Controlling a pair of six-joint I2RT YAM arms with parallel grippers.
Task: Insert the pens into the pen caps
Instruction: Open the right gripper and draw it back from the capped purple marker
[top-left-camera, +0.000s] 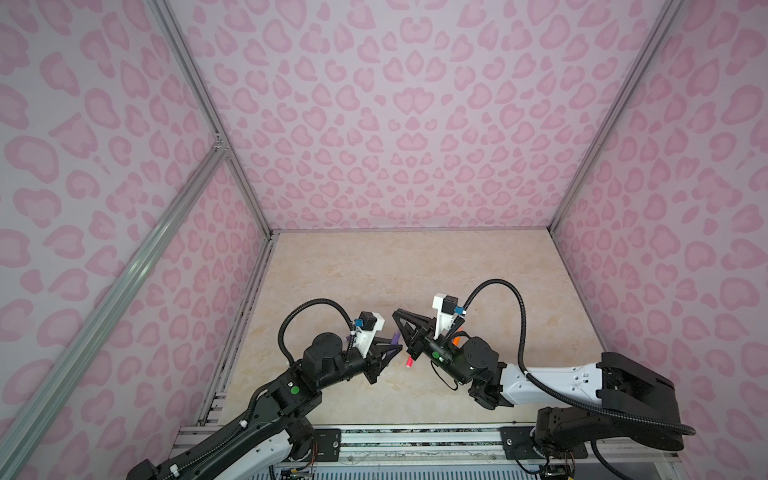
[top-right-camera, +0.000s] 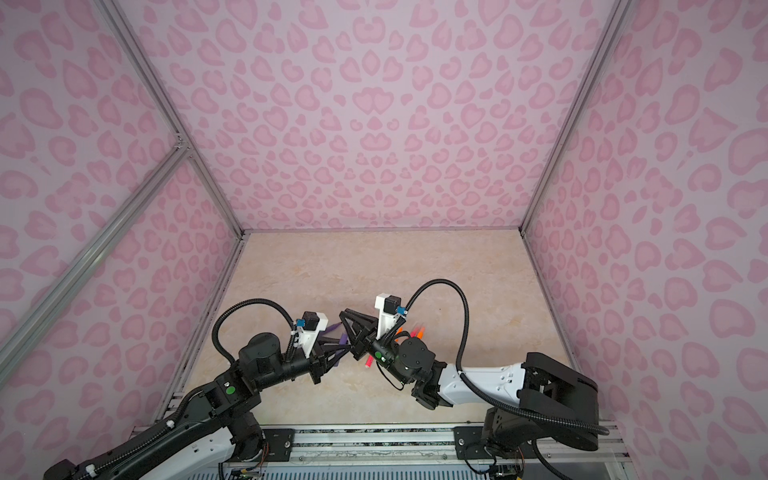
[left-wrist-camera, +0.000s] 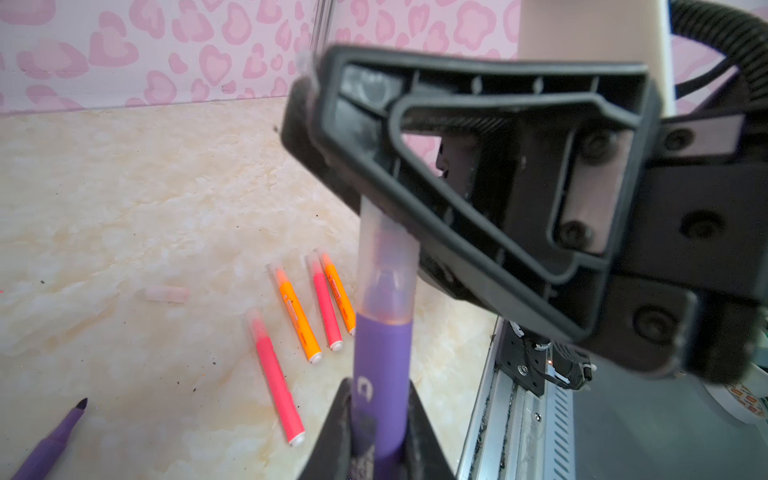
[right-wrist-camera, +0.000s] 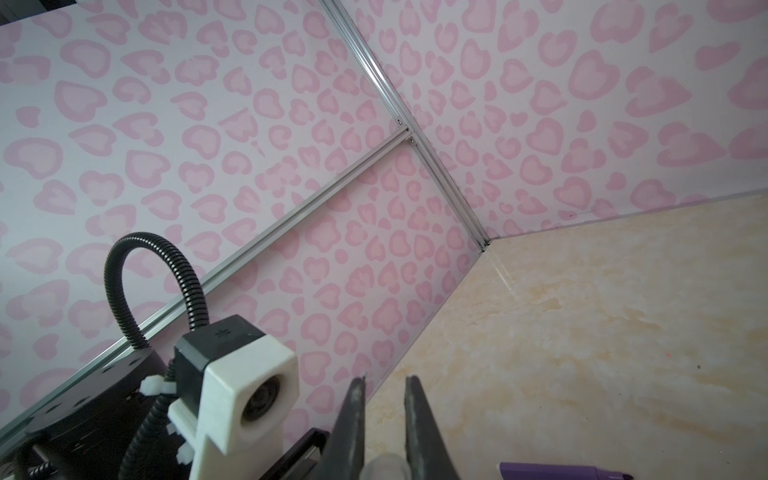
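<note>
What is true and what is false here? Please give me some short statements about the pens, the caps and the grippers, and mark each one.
1. The left gripper holds a purple pen. True.
2. The right gripper holds an orange pen. False: it is shut on a clear cap, which sits over the held pen's tip.
3. One loose cap lies on the table. True.
4. The second purple pen, lying on the table, is capped. False: its dark tip is bare.
</note>
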